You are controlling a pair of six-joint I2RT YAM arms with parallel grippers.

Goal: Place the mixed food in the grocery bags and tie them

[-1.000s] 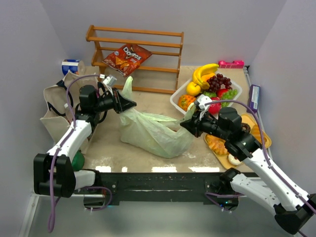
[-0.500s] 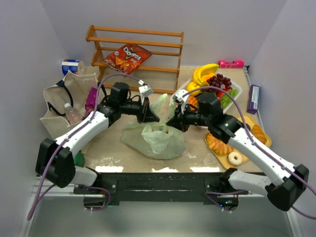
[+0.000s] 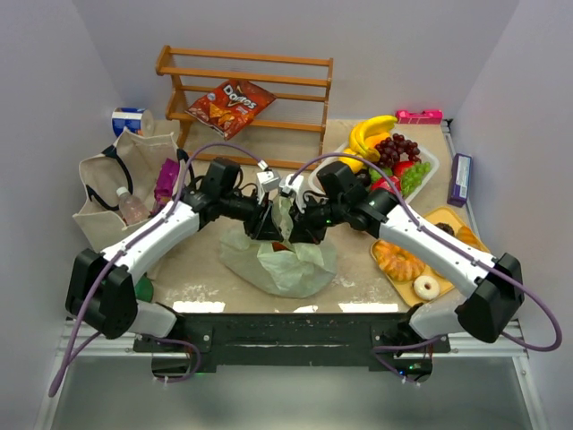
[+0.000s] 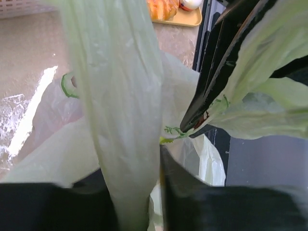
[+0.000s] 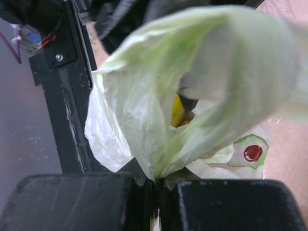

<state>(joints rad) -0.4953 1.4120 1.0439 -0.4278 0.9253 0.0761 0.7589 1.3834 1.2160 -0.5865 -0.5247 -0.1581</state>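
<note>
The pale green plastic bag [image 3: 285, 262] lies in the middle of the table. My left gripper [image 3: 269, 222] and right gripper [image 3: 303, 226] meet right above it, tips almost touching. The right is shut on one loop handle of the bag, the left is partly open around the other: the left handle [image 4: 120, 120] runs up from the left jaws, the right handle [image 5: 192, 86] bulges out of the right jaws. Yellow and orange food [image 5: 179, 113] shows inside the bag's mouth. The beige tote [image 3: 112, 184] stands at the left with a water bottle [image 3: 130, 208] and a purple packet [image 3: 165, 179] in it.
A white basket of fruit [image 3: 394, 157] stands at the back right. An orange tray of pastries and a donut [image 3: 421, 269] is at the right front. A wooden rack [image 3: 246, 103] holds a red Doritos bag [image 3: 230, 105] at the back. A green item [image 3: 141, 288] lies by the left base.
Both grippers have moved inward from the bag's two sides and now meet above its middle, each pulling a handle with it. The bag has bunched up into a smaller heap.
</note>
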